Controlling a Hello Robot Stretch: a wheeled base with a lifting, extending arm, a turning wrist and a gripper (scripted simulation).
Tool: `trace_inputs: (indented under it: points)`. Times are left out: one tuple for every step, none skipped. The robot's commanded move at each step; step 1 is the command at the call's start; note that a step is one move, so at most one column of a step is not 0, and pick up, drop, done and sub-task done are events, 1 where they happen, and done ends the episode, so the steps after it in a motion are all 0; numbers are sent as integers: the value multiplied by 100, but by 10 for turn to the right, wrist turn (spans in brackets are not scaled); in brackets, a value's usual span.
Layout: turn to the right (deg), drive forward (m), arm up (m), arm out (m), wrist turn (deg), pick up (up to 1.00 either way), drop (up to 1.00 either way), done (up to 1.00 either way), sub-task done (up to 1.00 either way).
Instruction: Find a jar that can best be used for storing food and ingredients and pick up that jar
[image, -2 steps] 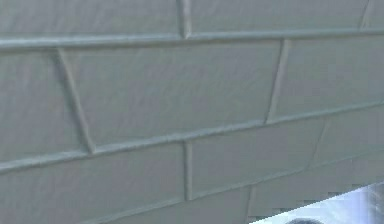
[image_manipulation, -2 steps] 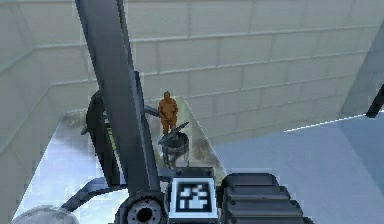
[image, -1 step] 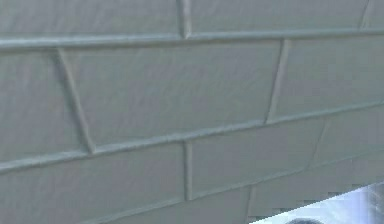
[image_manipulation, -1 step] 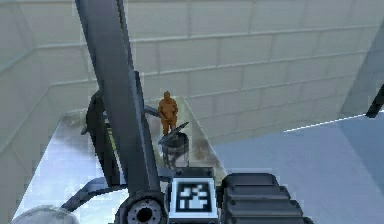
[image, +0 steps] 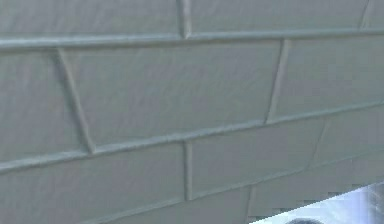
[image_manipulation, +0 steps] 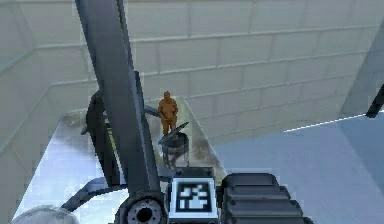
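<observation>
A steel countertop (image_manipulation: 70, 165) runs away from me between tiled walls in the arm side view. At its bottom left corner lies a clear, rounded glass-like thing (image_manipulation: 38, 213), cut by the frame edge. Farther back stands a small orange-brown figurine (image_manipulation: 167, 108), with a dark pot-like vessel (image_manipulation: 178, 142) in front of it. The arm's grey bar (image_manipulation: 118, 90) crosses the view, with one white marked square (image_manipulation: 192, 197) at the bottom. The gripper (image_manipulation: 100, 190) shows as a dark body with a thin curved finger beside that square. I cannot tell whether it holds anything.
Grey-green tiled wall (image: 170, 90) stands close ahead in the forward view, with a corner of the shiny counter (image: 340, 208) at the bottom right. A dark upright thing (image_manipulation: 97, 122) stands left of the arm. Blue floor (image_manipulation: 300, 160) lies on the arm side view's right.
</observation>
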Motion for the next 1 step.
trace_inputs:
  points:
    - [0, 0, 0, 0, 0, 100, 0, 0, 0]
